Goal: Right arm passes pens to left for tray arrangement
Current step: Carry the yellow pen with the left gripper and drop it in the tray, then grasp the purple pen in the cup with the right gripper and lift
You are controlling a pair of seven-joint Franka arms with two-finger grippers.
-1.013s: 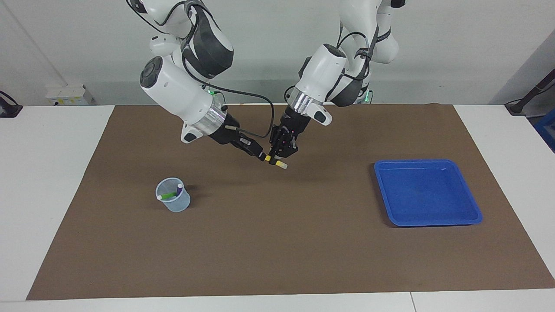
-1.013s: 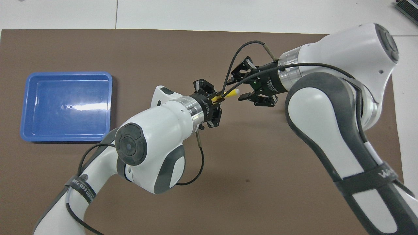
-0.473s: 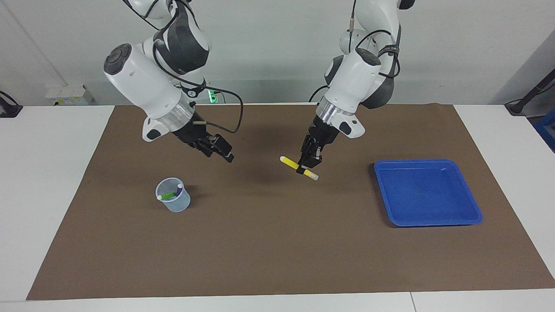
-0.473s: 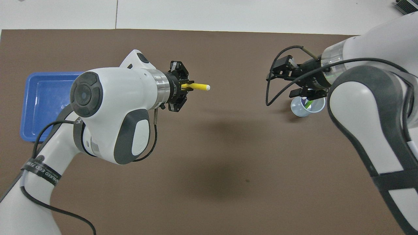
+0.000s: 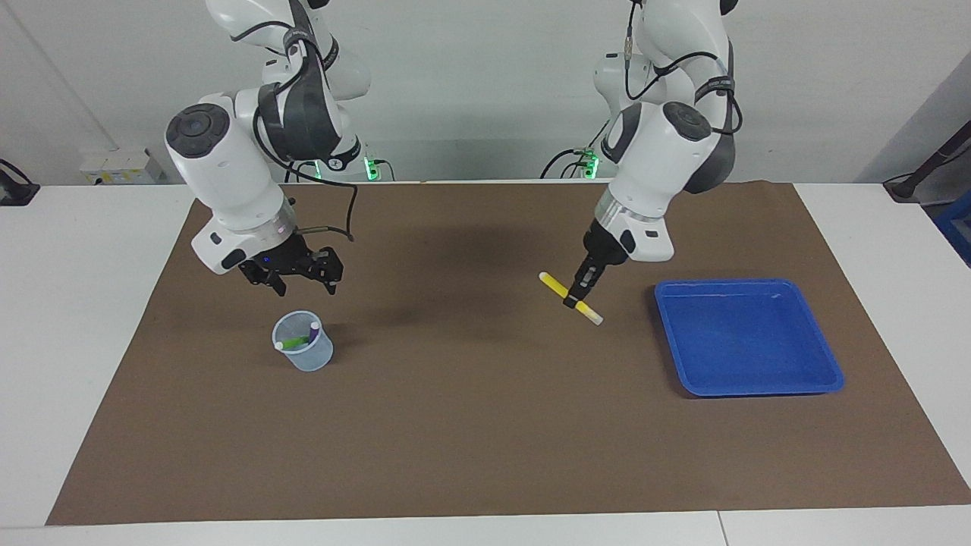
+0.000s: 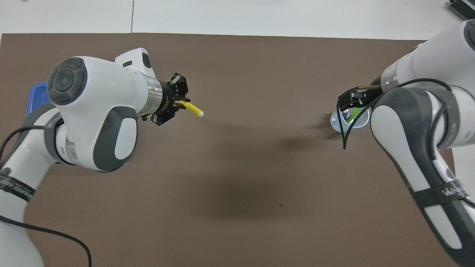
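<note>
Across the tabletop (image 5: 485,425) lies a brown mat (image 5: 470,409), and the blue tray (image 5: 747,336) sits on it toward the left arm's end. Of the two arms, the left is plainly the one closer to the tray. Its tool, the left tool (image 5: 575,298), hangs over bare mat just beside the tray's rim, clamped tight around the middle of the yellow pen (image 5: 570,298). The pen's long axis runs slantwise, roughly level, with its pale end pointing toward the tray. A short carry toward that end of the tabletop looks like what remains before setting it down. The right tool (image 5: 292,279) hovers with fingers spread, holding nothing, above the small translucent cup (image 5: 303,350), where the green pen (image 5: 294,343) and purple pen (image 5: 313,331) stand
</note>
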